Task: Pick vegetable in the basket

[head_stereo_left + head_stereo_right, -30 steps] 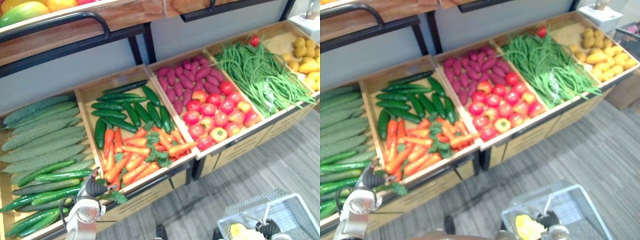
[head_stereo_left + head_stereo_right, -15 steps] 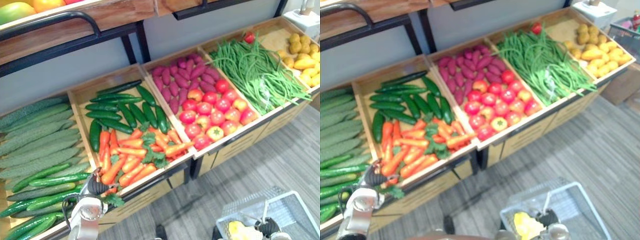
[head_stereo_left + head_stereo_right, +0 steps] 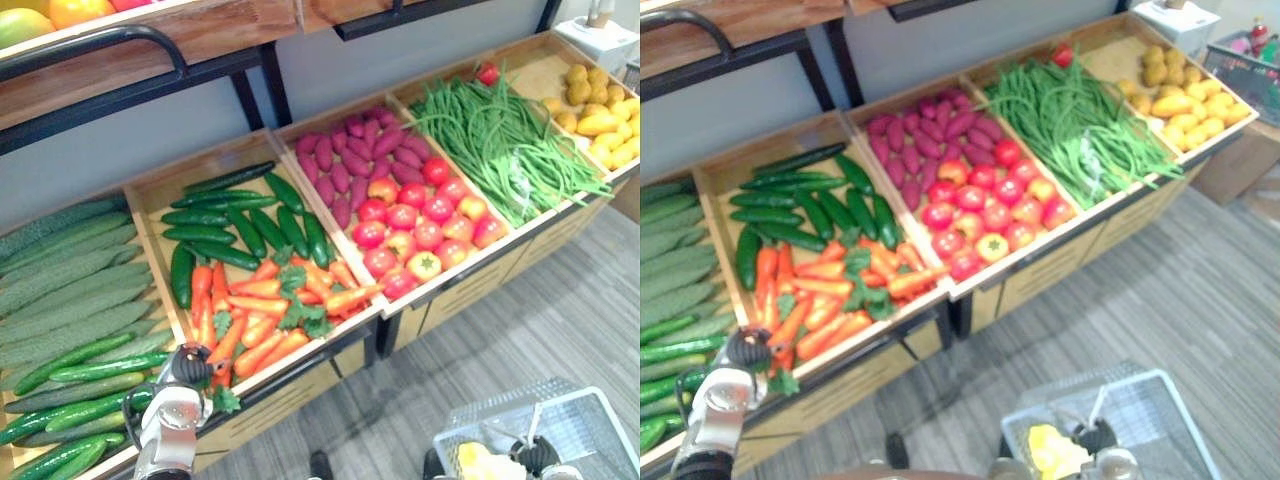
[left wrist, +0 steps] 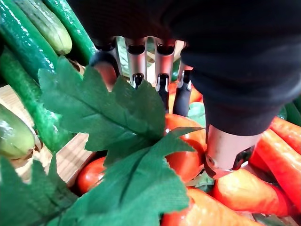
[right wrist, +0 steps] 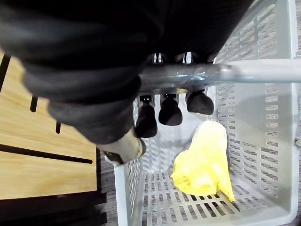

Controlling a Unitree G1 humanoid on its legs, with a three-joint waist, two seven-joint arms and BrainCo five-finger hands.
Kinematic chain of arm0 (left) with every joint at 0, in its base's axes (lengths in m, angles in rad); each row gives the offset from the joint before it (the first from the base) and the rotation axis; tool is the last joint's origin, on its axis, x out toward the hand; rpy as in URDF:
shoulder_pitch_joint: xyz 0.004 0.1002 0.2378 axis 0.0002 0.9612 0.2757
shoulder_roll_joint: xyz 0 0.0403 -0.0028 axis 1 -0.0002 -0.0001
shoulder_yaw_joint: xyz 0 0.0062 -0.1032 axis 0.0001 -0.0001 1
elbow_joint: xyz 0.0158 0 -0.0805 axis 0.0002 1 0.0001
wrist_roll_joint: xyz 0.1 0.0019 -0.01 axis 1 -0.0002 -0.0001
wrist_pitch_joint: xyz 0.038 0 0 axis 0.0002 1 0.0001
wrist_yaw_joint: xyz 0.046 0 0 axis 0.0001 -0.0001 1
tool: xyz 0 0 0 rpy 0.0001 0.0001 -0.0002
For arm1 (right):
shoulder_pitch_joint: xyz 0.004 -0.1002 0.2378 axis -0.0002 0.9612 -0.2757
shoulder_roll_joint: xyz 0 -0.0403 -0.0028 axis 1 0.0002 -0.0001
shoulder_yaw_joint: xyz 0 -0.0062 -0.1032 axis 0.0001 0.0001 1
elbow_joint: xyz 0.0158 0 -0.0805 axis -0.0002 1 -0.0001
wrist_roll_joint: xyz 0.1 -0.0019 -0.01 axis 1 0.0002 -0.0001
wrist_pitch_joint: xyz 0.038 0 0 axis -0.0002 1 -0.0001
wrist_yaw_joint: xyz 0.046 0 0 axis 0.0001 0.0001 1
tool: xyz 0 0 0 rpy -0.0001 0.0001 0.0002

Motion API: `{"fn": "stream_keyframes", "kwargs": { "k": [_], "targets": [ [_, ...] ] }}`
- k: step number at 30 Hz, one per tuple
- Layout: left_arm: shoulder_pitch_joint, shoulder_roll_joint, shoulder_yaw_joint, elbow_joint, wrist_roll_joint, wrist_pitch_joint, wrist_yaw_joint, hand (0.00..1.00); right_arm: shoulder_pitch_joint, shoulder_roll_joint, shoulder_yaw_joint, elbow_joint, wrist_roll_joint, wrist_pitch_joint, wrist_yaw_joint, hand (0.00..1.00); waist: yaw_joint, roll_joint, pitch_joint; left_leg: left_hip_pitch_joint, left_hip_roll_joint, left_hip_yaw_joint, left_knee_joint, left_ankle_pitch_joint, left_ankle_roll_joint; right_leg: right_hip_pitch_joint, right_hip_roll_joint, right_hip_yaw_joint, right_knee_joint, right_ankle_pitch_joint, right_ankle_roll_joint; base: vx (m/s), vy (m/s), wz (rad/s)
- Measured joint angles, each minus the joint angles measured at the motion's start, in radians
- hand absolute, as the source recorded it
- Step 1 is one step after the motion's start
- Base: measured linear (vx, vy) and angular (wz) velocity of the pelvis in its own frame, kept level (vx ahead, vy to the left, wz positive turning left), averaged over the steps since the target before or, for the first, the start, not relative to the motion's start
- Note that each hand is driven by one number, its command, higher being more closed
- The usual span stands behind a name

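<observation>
Orange carrots (image 3: 262, 305) with green leaves fill the front half of a wooden crate (image 3: 146, 190). My left hand (image 3: 190, 366) is at that crate's front left corner, down among them. In the left wrist view its fingers (image 4: 137, 66) and thumb (image 4: 225, 147) are curled round one carrot (image 4: 188, 157), partly hidden by a leaf (image 4: 103, 113). At the lower right my right hand (image 5: 167, 110) is shut on the grey handle (image 5: 235, 71) of a grey plastic basket (image 3: 600, 415). A yellow item (image 5: 204, 162) lies inside the basket.
Light green cucumbers (image 3: 70, 290) fill the crate on the left. Dark cucumbers (image 3: 240, 215) lie behind the carrots. Further right come purple tubers (image 3: 350, 150), tomatoes (image 3: 420, 225), green beans (image 3: 500, 140) and yellow produce (image 3: 600, 100). A fruit shelf (image 3: 150, 40) overhangs the back.
My left hand's fingers have curled in around a carrot at the crate's front corner. The camera has shifted a little. The right hand has kept its hold on the basket handle.
</observation>
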Motion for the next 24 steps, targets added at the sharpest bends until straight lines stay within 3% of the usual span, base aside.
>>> {"fn": "stream_keyframes", "kwargs": {
  "k": [6,13,24],
  "targets": [
    [0.01,0.0,0.0,-0.028,0.0,0.002,-0.002,1.0,0.0,0.0,0.0,0.0,0.0,0.0,0.0,1.0,0.001,0.0,0.0,0.005,0.0,-0.002,0.0,0.0,0.0,0.005,0.0,-0.002,0.001,0.0,0.0,0.0,0.0,0.0],
    [0.078,0.0,0.005,-0.275,0.035,-0.001,-0.024,1.0,0.005,0.0,0.0,0.0,0.0,0.0,0.001,1.0,0.004,0.002,-0.007,0.01,-0.001,-0.011,0.0,0.0,0.001,0.016,-0.002,-0.013,0.001,0.0,0.0,0.0,-0.001,0.03],
    [0.131,0.0,0.01,-0.416,0.036,-0.029,-0.062,1.0,0.012,0.0,-0.005,0.0,0.0,0.001,0.022,1.0,0.008,0.01,-0.031,0.009,-0.003,-0.036,0.0,0.003,0.003,0.027,-0.003,-0.033,0.001,-0.001,0.0,-0.01,-0.011,0.05]
  ]
}}
